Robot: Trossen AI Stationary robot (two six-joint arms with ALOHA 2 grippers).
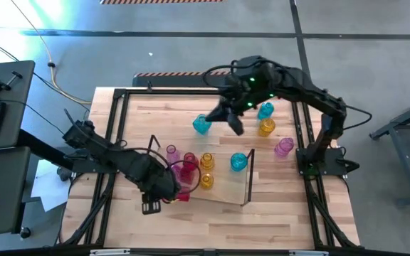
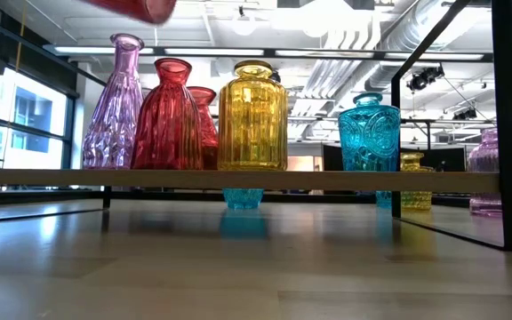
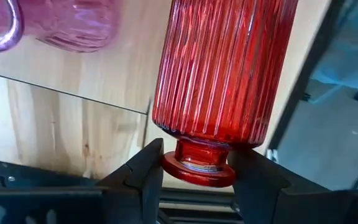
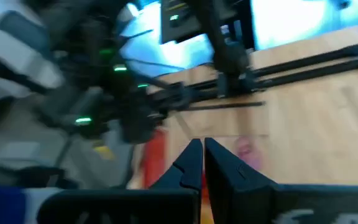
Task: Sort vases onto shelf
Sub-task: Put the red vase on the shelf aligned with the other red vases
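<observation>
Holding a red ribbed vase (image 3: 219,74) by its neck, our left gripper (image 3: 194,180) hung above the shelf (image 1: 246,186).
Our right gripper (image 4: 202,163) was shut, empty; it hovered mid-table.

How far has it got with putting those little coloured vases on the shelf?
About halfway. At least six vases stand on the shelf: a purple one, two red, two yellow and a cyan one. The left gripper holds another red vase by its neck. Four vases wait on the table, near the shut right gripper.
</observation>
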